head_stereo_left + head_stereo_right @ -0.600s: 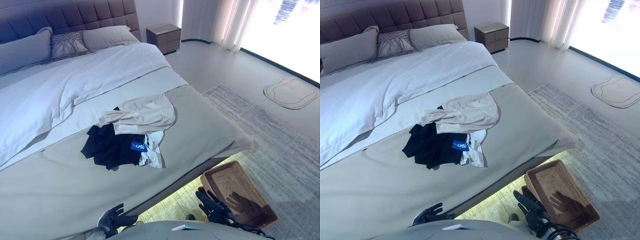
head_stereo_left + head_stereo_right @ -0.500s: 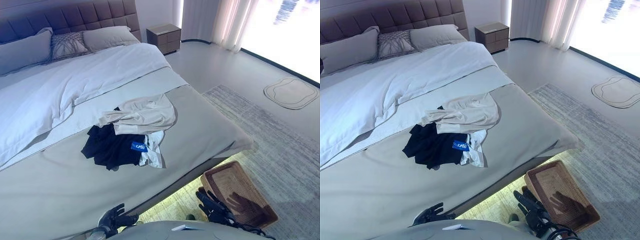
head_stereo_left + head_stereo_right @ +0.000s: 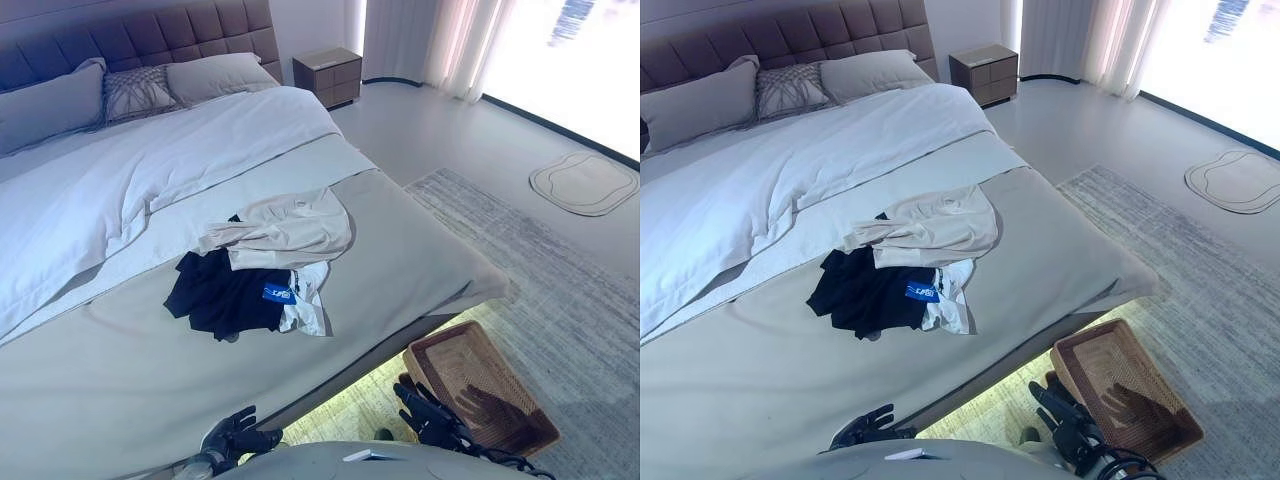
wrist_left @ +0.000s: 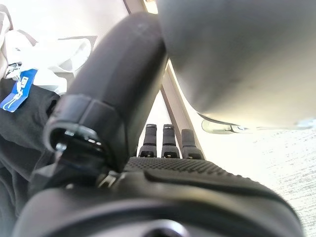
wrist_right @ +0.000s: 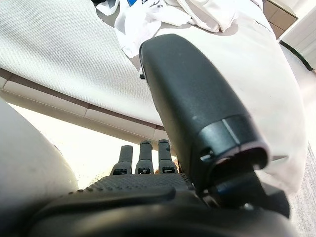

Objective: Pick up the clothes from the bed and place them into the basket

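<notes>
A heap of clothes lies in the middle of the bed [image 3: 420,250]: a beige garment [image 3: 290,228] on top, a black garment [image 3: 225,295] with a blue tag below it, and a white piece [image 3: 308,300] at its right. The brown wicker basket [image 3: 480,385] stands on the rug beside the bed's near corner, nothing in it. My left hand [image 3: 232,440] hangs low at the bed's near edge, fingers relaxed and holding nothing. My right hand [image 3: 425,412] hangs open just left of the basket. Both are well short of the clothes.
Pillows [image 3: 215,75] and a folded-back white duvet [image 3: 120,185] cover the bed's far half. A bedside cabinet [image 3: 328,75] stands by the headboard. A grey rug [image 3: 560,300] spreads right of the bed, with a small beige mat [image 3: 582,182] near the window.
The whole view has shifted slightly, so the camera moved. The clothes and basket lie as before, and both hands hang in about the same places.
</notes>
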Robot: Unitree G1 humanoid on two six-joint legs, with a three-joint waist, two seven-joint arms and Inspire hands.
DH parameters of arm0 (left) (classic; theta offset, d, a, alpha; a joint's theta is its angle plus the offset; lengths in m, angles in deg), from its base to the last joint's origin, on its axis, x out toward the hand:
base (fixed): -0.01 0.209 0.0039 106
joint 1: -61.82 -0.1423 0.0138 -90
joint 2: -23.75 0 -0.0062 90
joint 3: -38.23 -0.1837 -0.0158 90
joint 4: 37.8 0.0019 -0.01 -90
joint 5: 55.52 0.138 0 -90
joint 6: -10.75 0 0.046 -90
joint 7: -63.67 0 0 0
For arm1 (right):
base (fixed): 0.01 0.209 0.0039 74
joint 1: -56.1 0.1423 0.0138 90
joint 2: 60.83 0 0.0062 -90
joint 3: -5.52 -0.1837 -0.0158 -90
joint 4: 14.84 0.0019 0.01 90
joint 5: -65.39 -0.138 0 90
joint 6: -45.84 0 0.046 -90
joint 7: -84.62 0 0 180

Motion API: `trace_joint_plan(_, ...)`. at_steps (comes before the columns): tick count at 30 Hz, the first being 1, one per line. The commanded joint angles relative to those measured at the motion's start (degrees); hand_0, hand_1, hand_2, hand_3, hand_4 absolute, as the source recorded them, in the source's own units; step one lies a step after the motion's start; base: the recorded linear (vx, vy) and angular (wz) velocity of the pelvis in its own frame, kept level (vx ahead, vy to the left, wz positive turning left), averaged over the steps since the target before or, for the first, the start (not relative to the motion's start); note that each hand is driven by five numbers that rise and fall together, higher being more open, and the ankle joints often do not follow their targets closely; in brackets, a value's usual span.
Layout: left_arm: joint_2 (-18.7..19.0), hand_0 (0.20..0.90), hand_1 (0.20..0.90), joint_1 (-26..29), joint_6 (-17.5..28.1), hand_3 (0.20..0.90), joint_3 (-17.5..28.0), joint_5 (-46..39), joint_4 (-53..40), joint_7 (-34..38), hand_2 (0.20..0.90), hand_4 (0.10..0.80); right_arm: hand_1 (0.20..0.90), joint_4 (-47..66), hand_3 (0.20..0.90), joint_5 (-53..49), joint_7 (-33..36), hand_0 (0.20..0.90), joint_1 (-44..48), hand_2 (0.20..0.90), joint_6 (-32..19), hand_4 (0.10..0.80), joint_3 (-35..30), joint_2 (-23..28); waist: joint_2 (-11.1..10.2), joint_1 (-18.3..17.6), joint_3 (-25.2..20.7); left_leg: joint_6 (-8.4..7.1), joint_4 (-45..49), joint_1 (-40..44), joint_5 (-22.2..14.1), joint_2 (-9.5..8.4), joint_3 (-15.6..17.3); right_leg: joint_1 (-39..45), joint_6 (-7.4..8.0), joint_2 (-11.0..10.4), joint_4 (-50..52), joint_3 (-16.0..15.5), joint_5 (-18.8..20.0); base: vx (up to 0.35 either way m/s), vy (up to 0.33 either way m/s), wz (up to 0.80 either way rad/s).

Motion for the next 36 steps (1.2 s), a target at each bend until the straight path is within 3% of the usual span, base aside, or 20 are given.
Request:
trace_joint_plan(1, -0.71, 0.9, 0.9, 4.35, 3.04, 0.9, -0.98, -0.43, 2.6, -0.75, 0.9, 0.8, 0.9, -2.8, 0.9, 0.28, -0.85, 0.9, 4.86, 0.9, -0.11, 0.8, -0.72, -1.29, -0.94, -0.3, 2.6, 0.59, 0.37, 0.47, -2.85, -2.35, 1.75, 4.67, 0.5, -1.16, 3.15, -2.19, -6.66, 0.0, 0.0, 0.0)
trace_joint_plan(14, -0.51, 0.9, 0.9, 4.08, 2.62, 0.9, -1.53, -1.47, 1.17, -0.1, 0.9, 0.8, 0.9, 3.89, 0.9, 0.78, -0.53, 0.9, 6.33, 0.9, -8.05, 0.8, 0.12, -0.76, -0.92, 0.32, 2.88, 0.57, 0.37, 0.58, -2.82, -2.53, 1.07, 4.99, 0.31, -1.33, 3.55, -2.58, -6.97, 0.002, -0.002, 0.01)
trace_joint_plan(17, 0.24, 0.9, 0.9, 3.91, 2.66, 0.9, -1.87, -1.15, -0.39, 0.96, 0.9, 0.8, 0.9, 10.62, 0.9, 5.26, 2.49, 0.9, 8.59, 0.9, -10.7, 0.8, 1.86, 0.65, -1.3, 1.18, 2.95, 0.57, 0.37, 0.42, -2.83, -2.45, 0.64, 5.11, 0.09, -1.38, 3.54, -2.91, -7.13, 0.004, -0.025, 0.1)
trace_joint_plan(22, 2.21, 0.9, 0.9, 3.27, 2.38, 0.9, -2.63, -0.45, -3.38, 1.81, 0.9, 0.8, 0.9, 21.72, 0.9, 25.01, 12.49, 0.9, 13.21, 0.9, -15.14, 0.8, 6.87, 5.89, -2.1, 3.17, 2.88, 0.37, 0.37, -0.43, -2.58, -2.37, -0.51, 5.12, -0.18, -1.47, 3.41, -4.01, -7.38, 0.007, -0.021, 0.07)
trace_joint_plan(30, 4.8, 0.9, 0.9, 3.03, 1.97, 0.9, -1.94, -0.07, -6.85, 2.4, 0.9, 0.8, 0.9, 33.92, 0.9, 44.39, 32.07, 0.9, 27.43, 0.9, -5.57, 0.8, 11.87, 18.12, -3.04, 6.92, 3.94, -0.27, 0.78, -2.71, -1.71, -2.51, -3.09, 4.18, -1.05, -1.84, 4.75, -6.09, -8.07, 0.036, 0.006, 0.19)
trace_joint_plan(36, 5.35, 0.9, 0.9, 2.95, 3.71, 0.9, -3.89, -0.03, -9.51, 1.04, 0.9, 0.8, 0.9, 35.85, 0.9, 53.0, 42.01, 0.9, 36.23, 0.9, -0.13, 0.8, 14.02, 22.54, -2.9, 9.42, 5.8, -0.3, 3.1, -5.26, -1.78, -3.11, -5.23, 2.43, -1.88, -2.5, 7.8, -7.81, -9.23, 0.062, 0.035, 0.26)
